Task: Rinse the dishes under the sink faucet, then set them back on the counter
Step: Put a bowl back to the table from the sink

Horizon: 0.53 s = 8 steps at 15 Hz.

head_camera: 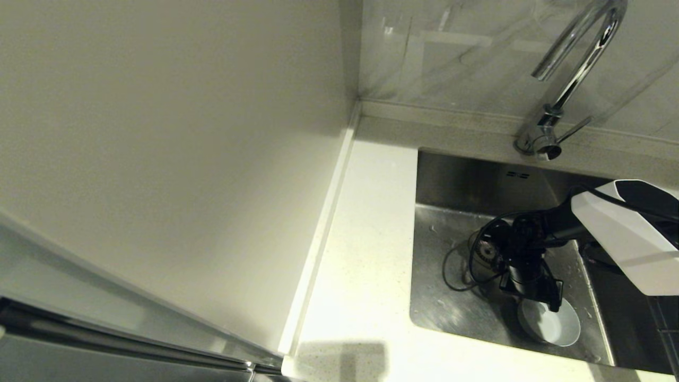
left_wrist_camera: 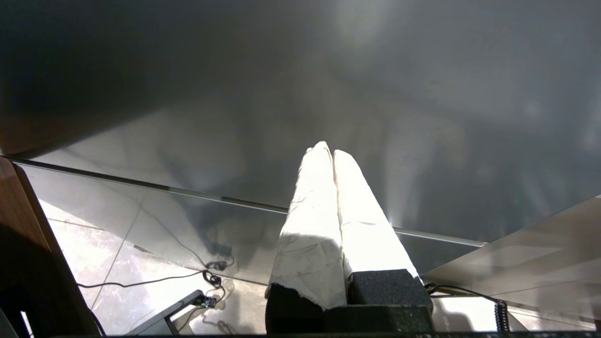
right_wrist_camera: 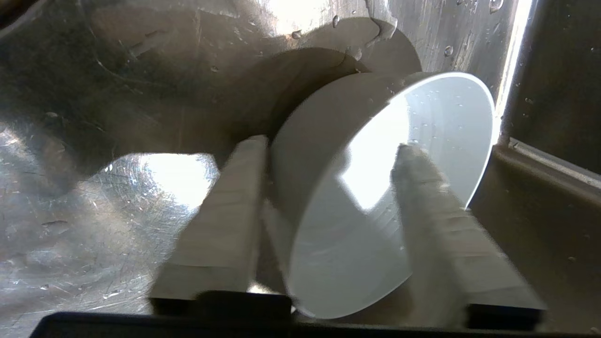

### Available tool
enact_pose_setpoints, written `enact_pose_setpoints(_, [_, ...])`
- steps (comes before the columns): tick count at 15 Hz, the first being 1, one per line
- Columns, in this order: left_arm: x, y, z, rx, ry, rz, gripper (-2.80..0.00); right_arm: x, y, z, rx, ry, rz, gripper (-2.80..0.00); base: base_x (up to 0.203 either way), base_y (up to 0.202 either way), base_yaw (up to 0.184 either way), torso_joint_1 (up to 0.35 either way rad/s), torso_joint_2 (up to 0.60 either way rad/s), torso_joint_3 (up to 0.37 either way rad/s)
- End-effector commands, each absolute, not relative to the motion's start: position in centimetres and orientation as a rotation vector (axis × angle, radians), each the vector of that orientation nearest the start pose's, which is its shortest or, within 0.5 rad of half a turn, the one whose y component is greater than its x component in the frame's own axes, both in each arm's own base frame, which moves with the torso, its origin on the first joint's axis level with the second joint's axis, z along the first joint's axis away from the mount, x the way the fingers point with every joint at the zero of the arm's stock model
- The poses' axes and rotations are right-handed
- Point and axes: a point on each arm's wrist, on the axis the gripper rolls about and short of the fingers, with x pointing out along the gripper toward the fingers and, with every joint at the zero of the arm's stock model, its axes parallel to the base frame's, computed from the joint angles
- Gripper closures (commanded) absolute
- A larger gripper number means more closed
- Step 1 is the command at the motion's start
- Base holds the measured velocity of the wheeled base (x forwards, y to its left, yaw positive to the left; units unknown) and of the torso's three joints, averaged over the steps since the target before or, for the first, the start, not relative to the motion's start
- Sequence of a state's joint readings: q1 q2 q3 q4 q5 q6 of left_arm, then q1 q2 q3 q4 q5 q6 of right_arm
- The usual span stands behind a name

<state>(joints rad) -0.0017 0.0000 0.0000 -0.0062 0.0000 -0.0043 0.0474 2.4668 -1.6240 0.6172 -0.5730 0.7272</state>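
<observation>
The pale blue-white bowl point(head_camera: 554, 323) point(right_wrist_camera: 450, 122), grey outside, sits wet on the floor of the steel sink point(head_camera: 456, 297), at its front right. My right gripper point(head_camera: 538, 300) point(right_wrist_camera: 331, 145) reaches down into the sink and stands open astride the bowl's near wall. One finger is against the grey outside, the other inside the bowl. The chrome faucet point(head_camera: 578, 69) arches over the back of the sink; no water shows. The pink bowl and lilac plate are out of view. My left gripper point(left_wrist_camera: 328, 150) is shut on nothing, parked outside the head view.
The white speckled counter point(head_camera: 366, 239) runs left of the sink, bounded by a cream wall panel point(head_camera: 159, 159). The faucet's side lever point(head_camera: 575, 130) points right. Two overflow slots point(head_camera: 517, 174) mark the sink's back wall. The right arm's white shell point(head_camera: 626, 239) overhangs the sink's right side.
</observation>
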Motion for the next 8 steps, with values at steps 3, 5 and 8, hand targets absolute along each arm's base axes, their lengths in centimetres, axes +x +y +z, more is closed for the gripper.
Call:
enact_pose_setpoints(3, [-2.3,0.0,7.6,-0.005,-0.005,-0.002,0.00,41.7,0.7,1.4,0.144,1.135,-0.896,0.00,0.000,0.000,0.000,0.000,0.00,0.000])
enact_pose_setpoints(5, [-2.3,0.0,7.5,-0.005,-0.005,-0.002,0.00,41.7,0.5,2.0,0.150,1.122,-0.899,0.00,0.000,0.000,0.000,0.000,0.00,0.000])
enact_pose_setpoints(8, [-2.3,0.0,7.5,-0.005,-0.003,-0.002,0.00,41.4,0.0,3.4,0.158,1.095,-0.913,0.00,0.000,0.000,0.000,0.000,0.00,0.000])
